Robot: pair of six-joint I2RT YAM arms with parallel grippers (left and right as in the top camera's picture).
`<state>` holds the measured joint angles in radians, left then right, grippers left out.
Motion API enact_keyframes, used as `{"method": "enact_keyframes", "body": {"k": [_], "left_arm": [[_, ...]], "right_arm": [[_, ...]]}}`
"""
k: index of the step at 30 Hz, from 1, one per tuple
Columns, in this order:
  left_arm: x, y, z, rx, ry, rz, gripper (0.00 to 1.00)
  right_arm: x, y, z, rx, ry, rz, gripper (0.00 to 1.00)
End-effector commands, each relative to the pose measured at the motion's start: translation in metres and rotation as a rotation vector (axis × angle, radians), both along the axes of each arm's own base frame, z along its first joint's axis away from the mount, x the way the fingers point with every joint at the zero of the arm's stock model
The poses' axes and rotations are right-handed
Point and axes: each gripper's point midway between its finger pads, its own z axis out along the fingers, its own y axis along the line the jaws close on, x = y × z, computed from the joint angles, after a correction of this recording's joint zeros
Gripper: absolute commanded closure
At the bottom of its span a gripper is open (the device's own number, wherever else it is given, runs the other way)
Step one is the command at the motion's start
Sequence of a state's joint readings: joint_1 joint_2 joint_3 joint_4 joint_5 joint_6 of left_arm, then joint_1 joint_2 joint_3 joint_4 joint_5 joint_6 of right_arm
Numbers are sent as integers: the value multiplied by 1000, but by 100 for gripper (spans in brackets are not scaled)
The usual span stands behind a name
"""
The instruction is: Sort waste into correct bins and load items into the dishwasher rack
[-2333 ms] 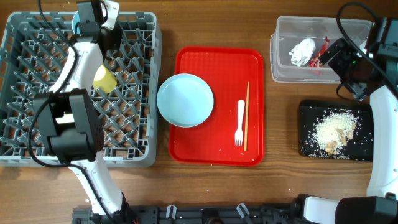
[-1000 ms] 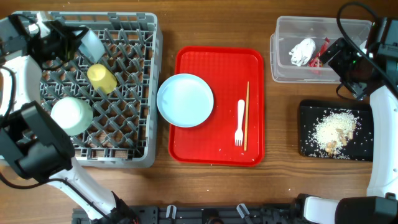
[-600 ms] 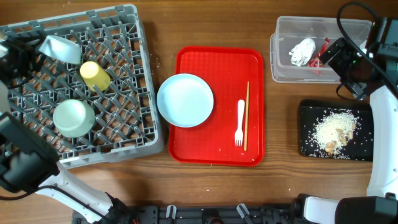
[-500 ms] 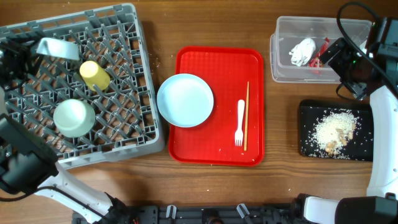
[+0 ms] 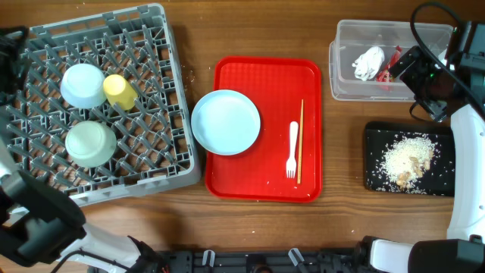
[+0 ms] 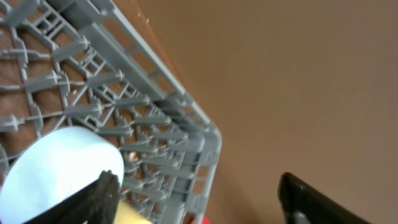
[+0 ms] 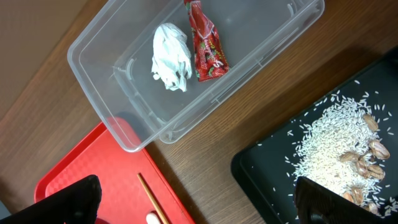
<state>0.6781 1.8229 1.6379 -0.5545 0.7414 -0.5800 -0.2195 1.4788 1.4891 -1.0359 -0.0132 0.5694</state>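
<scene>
The grey dishwasher rack [image 5: 144,163] lies skewed at the left and holds a pale bowl [image 5: 82,85], a yellow cup [image 5: 119,90] and a mint bowl [image 5: 90,143]. In the left wrist view my left gripper [image 6: 196,180] is open and empty over the rack's corner [image 6: 155,93], with the pale bowl [image 6: 56,168] beside one finger. A blue plate [image 5: 226,122], a white fork [image 5: 292,149] and a chopstick [image 5: 300,141] lie on the red tray [image 5: 265,76]. My right gripper [image 7: 196,186] is open and empty above the right end of the clear tub [image 7: 124,74].
The clear tub [image 5: 345,76] holds the white tissue [image 5: 369,63] and the red wrapper [image 5: 390,64]. Food scraps [image 5: 409,158] lie on the black tray [image 5: 375,178]. The right arm [image 5: 462,129] stands along the right edge. Bare wood separates the rack, red tray and bins.
My left gripper opened and let go of the pale bowl, which now rests mouth-down beside the yellow cup. The rack has skewed and the left arm drew back to the left.
</scene>
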Motion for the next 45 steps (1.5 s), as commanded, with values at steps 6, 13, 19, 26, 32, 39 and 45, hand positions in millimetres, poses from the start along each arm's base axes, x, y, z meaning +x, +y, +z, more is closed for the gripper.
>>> {"method": "enact_keyframes", "body": {"k": [6,13,19,26,32,39,45], "left_arm": [[14,-32,-89,561,442,2,75],[3,-7,-120,597,561,57,90],[-10,2,-152,559,647,26,96],[-40,26,-136,447,666,141,96],[-22,-24,-29,339,318,74,80],[-25,-171,48,178,53,-331,30],[-50,-309,7,133,214,-670,0]], "right_arm": [[-1,-4,7,-32,-16,5,0],[-1,-4,7,-32,-16,5,0],[-1,-4,7,-32,-16,5,0],[-1,-4,7,-32,-16,5,0],[-1,-4,7,-32,-16,5,0],[-1,-4,7,-32,-15,5,0],[-1,-4,7,-32,-16,5,0]]}}
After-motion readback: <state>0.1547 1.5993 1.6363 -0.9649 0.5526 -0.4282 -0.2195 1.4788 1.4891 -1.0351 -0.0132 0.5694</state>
